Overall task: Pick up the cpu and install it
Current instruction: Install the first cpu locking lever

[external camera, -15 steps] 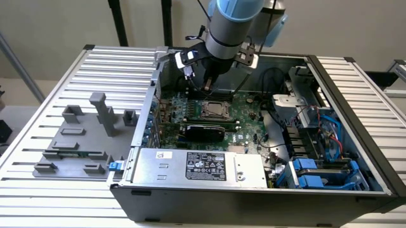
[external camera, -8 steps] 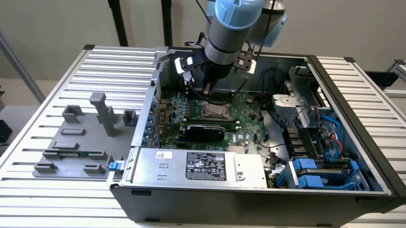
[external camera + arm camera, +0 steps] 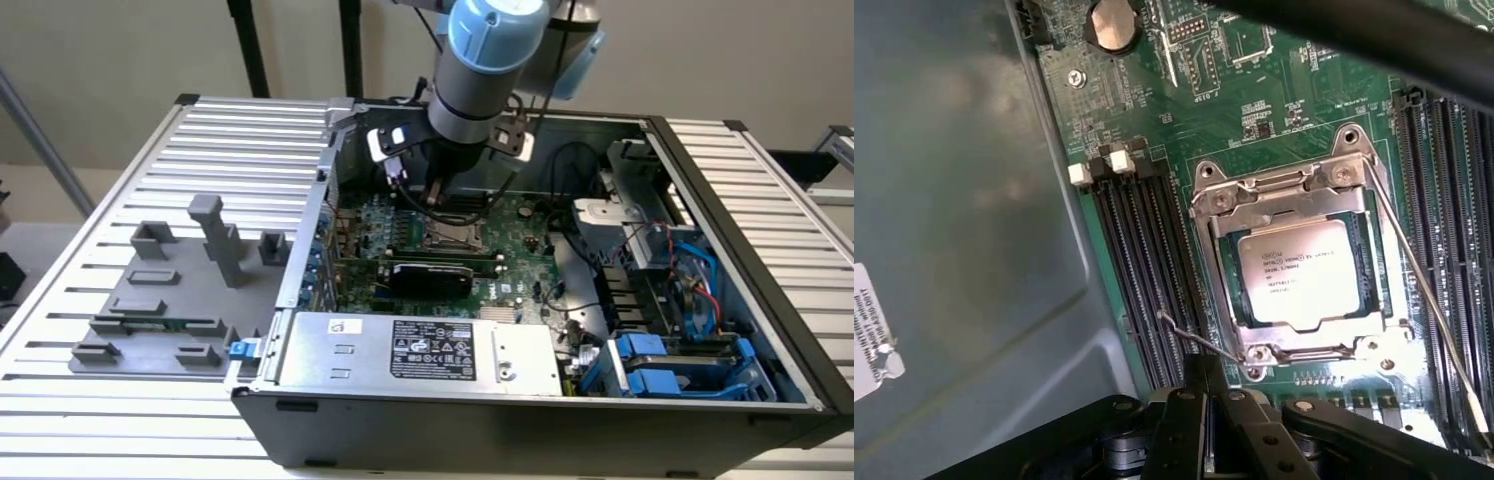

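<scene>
The cpu [image 3: 1299, 270], a square chip with a silvery top, lies flat in the motherboard socket under the metal load plate [image 3: 1224, 205]. It faces the wrist camera. My gripper [image 3: 1206, 378] is shut, with its black fingers [image 3: 1184, 420] together just beside the socket's corner. The thin wire socket lever [image 3: 1199, 342] ends right at the fingertips; whether they touch it I cannot tell. In the exterior view the gripper [image 3: 447, 205] reaches down into the open computer case [image 3: 534, 420], directly over the socket [image 3: 447, 238].
Memory slots [image 3: 1144, 270] flank the socket, and a coin battery [image 3: 1112, 22] sits further along the board. A black expansion card [image 3: 427, 275] and the power supply [image 3: 414, 350] lie close by. Grey fixture blocks [image 3: 160, 300] stand on the slatted table at the exterior view's left.
</scene>
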Tool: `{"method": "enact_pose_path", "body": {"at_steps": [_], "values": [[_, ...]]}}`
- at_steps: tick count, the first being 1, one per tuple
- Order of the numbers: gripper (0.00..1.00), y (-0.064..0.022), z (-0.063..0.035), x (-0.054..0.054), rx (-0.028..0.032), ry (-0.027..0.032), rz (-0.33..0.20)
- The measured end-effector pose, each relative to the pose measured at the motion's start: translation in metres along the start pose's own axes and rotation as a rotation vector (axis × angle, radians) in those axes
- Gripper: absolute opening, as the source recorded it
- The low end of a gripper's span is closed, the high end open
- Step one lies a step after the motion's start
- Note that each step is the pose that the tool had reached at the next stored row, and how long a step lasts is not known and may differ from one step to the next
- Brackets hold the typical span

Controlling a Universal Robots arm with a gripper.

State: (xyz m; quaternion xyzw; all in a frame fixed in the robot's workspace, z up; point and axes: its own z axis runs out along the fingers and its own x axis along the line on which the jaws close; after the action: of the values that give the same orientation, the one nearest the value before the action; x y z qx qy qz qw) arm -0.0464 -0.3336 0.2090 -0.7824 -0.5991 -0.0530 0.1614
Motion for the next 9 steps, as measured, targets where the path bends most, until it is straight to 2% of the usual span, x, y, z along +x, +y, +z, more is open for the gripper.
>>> {"method": "enact_pose_path", "body": {"at_steps": [4, 5, 7, 9], "values": [[0.11, 0.0005, 0.0037, 0.0005, -0.0079, -0.0261, 0.003], [0.11, 0.0009, 0.0045, 0.0008, -0.0093, -0.0310, 0.003], [0.11, 0.0021, 0.0056, 0.0018, -0.0109, -0.0369, 0.004], [0.11, 0.0043, 0.0063, 0.0030, -0.0117, -0.0393, 0.005]]}}
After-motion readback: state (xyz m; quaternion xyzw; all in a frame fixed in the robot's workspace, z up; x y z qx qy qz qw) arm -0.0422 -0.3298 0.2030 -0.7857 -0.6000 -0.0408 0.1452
